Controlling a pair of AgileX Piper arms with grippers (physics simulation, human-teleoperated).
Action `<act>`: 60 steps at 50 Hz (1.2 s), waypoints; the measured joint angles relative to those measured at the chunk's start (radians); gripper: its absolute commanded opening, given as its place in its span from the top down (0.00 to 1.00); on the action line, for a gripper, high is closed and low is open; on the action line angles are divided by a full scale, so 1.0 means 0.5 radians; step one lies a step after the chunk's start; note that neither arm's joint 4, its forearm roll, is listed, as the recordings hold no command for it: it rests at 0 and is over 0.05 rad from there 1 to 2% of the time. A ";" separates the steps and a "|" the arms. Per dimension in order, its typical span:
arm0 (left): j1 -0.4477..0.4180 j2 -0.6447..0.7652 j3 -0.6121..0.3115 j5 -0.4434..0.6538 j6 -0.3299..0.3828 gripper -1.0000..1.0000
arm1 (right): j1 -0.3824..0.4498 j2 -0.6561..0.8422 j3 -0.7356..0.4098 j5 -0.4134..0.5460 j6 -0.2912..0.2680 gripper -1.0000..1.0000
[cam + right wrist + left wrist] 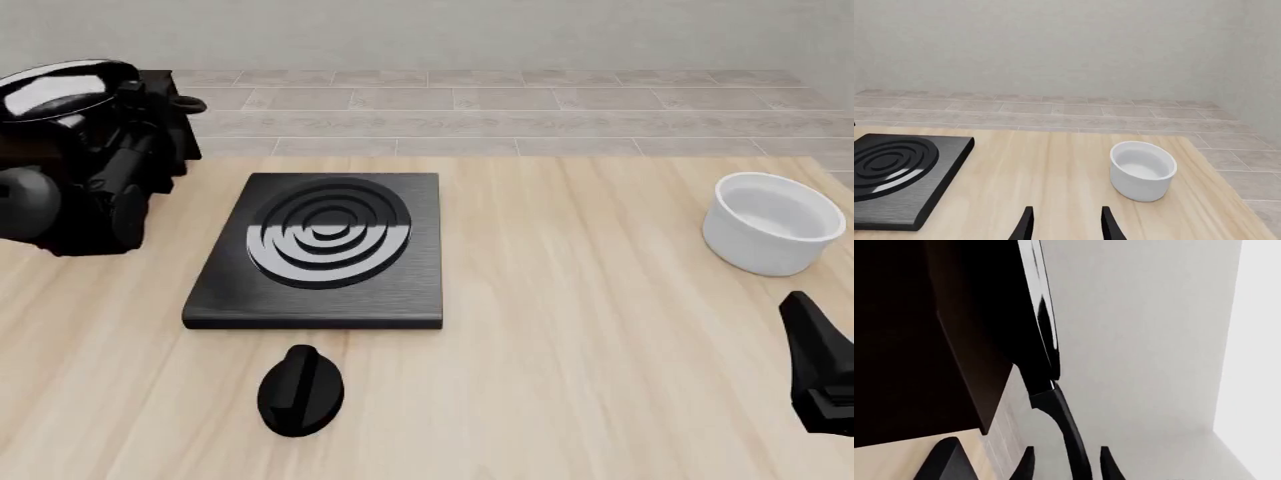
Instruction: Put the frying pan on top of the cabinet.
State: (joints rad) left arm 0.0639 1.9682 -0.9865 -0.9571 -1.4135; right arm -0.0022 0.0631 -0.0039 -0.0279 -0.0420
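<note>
- Left wrist view: my left gripper point(1066, 465) has its two fingertips on either side of the long black handle of the frying pan point(1044, 340); the handle runs straight out from between the jaws, and they stand open, with a gap on both sides of it. The pan body appears edge-on just past the handle, against the dark brown cabinet point(914, 340), which fills the side of the frame beside it.
- Front view: taking the stove plate point(320, 250) as my landmark, the pan point(60, 88) is up and to the far left of it, its glossy inside facing up, at the level of the cabinet's point(171, 110) top. My left arm covers most of the cabinet. The knob point(300, 390) lies just in front of the stove plate, the white bowl point(774, 225) well to its right, and my right arm shows low at the right edge.
- Right wrist view: my right gripper point(1066, 225) has its jaws apart, holding nothing, above the table point(1041, 175) between the stove plate point(901, 175) and the white bowl point(1142, 170).
</note>
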 measured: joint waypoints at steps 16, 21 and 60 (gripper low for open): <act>0.014 -0.039 0.022 0.007 0.043 0.00 | 0.002 0.001 0.000 -0.001 -0.005 0.00; 0.019 -0.063 0.034 0.012 0.058 0.00 | 0.004 0.001 0.000 -0.001 -0.007 0.00; -0.062 -0.837 0.879 -0.069 0.160 0.00 | 0.007 -0.019 0.000 0.010 -0.016 0.00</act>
State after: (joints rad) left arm 0.0330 1.5496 -0.5469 -0.9916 -1.3333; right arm 0.0015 0.0537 -0.0040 -0.0228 -0.0501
